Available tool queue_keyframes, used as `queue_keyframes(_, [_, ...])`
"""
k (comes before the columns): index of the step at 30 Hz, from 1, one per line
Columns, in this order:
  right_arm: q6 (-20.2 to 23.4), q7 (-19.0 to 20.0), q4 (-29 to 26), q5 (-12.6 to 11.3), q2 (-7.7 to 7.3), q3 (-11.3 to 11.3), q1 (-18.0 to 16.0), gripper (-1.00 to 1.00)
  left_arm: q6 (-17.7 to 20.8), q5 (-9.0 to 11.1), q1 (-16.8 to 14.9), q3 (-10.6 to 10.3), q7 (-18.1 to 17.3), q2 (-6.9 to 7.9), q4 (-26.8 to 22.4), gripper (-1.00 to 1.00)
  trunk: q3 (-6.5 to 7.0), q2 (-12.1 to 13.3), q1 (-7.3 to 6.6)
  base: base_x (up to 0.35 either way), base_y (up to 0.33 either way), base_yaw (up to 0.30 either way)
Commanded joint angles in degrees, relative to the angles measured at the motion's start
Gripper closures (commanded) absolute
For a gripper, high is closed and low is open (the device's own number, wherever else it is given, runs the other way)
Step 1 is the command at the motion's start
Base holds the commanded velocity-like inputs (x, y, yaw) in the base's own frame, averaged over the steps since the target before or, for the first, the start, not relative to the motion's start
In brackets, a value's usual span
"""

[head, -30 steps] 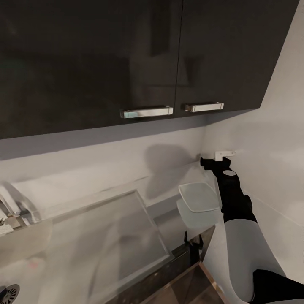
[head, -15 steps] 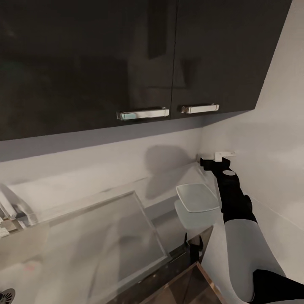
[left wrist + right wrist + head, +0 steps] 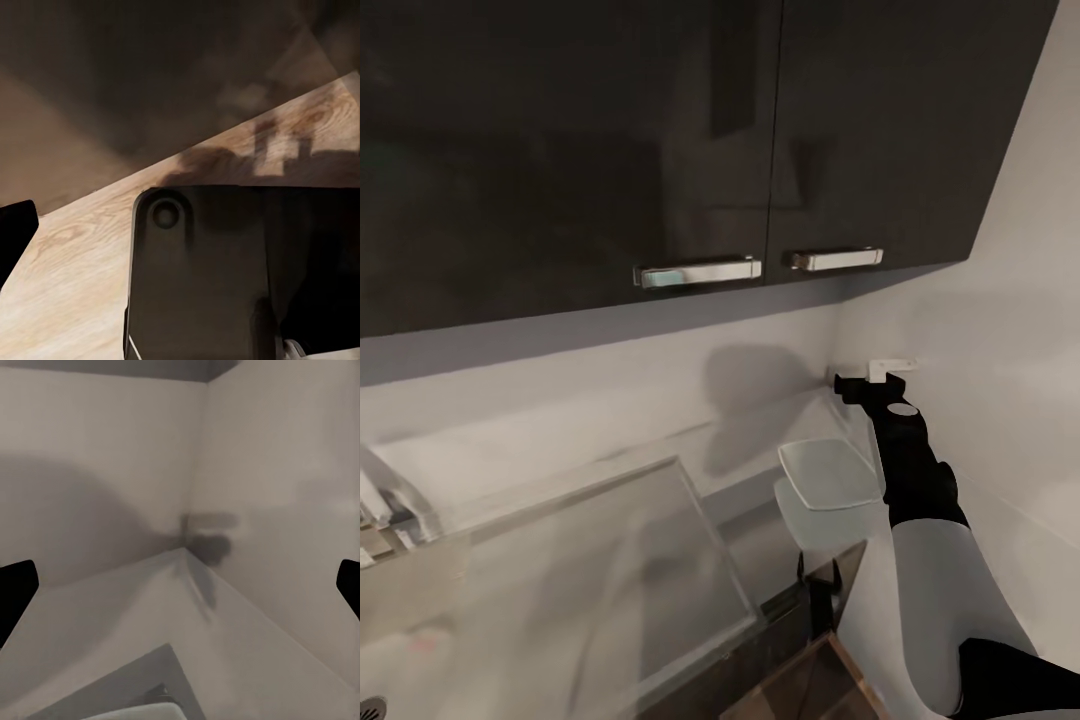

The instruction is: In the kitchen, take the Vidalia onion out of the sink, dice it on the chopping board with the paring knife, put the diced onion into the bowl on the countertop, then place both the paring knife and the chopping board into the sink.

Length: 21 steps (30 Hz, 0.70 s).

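The sink's steel drainboard spreads across the lower left, with part of the chrome tap at the left edge. A faint pinkish smudge lies in the basin, too blurred to name. The white squarish bowl rests on the grey countertop near the wall corner. My right gripper is raised beyond the bowl, close to the corner, and stands open and empty. My left gripper hangs low over a wood floor, one black fingertip at the picture's edge. The chopping board and the paring knife are out of view.
Dark glossy wall cabinets with two metal handles hang low over the counter. A small white fitting sits on the right wall beside my gripper. A brown wooden surface shows below the counter's front edge.
The head camera has turned a little, so the sink and cabinets have slid left and down in the picture. My right arm holds the same pose.
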Motion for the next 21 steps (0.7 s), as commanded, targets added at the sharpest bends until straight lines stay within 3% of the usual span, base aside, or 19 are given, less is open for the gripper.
queue_keyframes(1, [0.25, 0.33, -0.08, 0.56, 0.06, -0.15, -0.06, -1.0, -0.05, 0.09, 0.02, -0.01, 0.01, -0.01, -0.09, -1.0, -0.12, -0.12, 0.06, 0.177, 0.0, 0.0])
queue_keyframes(21, [0.25, 0.33, -0.08, 0.56, 0.06, -0.15, 0.2, -1.0, -0.05, 0.09, -0.01, -0.03, 0.01, -0.01, -0.09, -1.0, -0.12, -0.12, 0.06, 0.018, 0.0, 0.0])
